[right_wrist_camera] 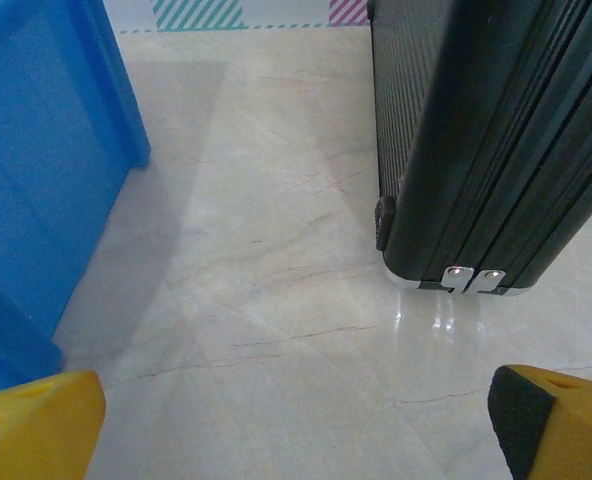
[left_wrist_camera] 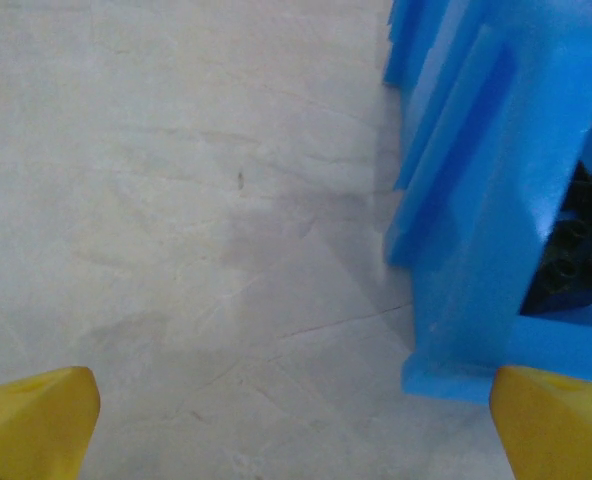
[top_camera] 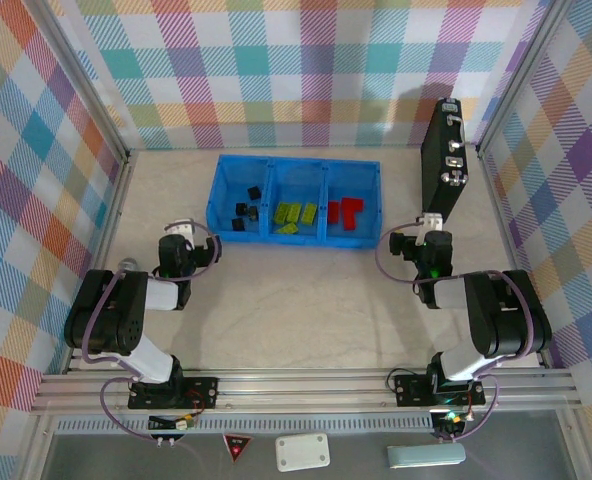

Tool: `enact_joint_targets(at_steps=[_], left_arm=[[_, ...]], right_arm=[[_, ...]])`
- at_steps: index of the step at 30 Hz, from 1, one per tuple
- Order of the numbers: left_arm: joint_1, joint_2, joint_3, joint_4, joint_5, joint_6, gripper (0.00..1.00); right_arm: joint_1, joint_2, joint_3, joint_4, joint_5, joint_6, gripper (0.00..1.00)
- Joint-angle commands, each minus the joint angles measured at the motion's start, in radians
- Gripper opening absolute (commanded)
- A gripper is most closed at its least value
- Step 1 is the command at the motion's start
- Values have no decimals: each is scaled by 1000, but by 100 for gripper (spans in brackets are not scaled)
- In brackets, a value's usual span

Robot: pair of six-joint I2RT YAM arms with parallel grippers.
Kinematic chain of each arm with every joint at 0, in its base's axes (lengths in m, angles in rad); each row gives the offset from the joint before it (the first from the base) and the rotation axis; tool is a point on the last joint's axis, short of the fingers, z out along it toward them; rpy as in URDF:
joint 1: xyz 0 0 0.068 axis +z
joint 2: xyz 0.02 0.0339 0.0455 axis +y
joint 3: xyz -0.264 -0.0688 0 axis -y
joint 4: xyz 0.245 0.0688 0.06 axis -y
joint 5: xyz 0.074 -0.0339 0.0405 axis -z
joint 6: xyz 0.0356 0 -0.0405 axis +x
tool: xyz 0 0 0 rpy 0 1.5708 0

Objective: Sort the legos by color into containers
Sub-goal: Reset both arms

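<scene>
**Legos (top_camera: 294, 214) sorted by colour, both arms empty**

All sit in the blue tray (top_camera: 294, 160) at far centre: black cubes (top_camera: 244, 210) in the left compartment, lime bricks (top_camera: 296, 213) mid, red bricks (top_camera: 344, 212) right. Job looks done. Tray is rigid plastic w/ ribbed walls. Left gripper (left_wrist_camera: 296, 440) & right gripper (right_wrist_camera: 296, 435) hover near its front corners, jaws wide, holding nothing. Ridged black case (right_wrist_camera: 496, 150) stands far right

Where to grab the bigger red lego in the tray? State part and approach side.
Across the narrow width of the red lego, from straight above: it lies flat, and the walls of the blue tray likely block a sideways approach.
</scene>
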Motion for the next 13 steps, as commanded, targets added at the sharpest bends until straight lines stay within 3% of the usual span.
enact_joint_targets(at_steps=[1,13], left_arm=[[-11,2,22,30,-10,30,100],[-11,2,22,30,-10,29,100]], right_arm=[[-10,2,6,47,5,17,99],[-25,-3,2,49,-22,20,99]])
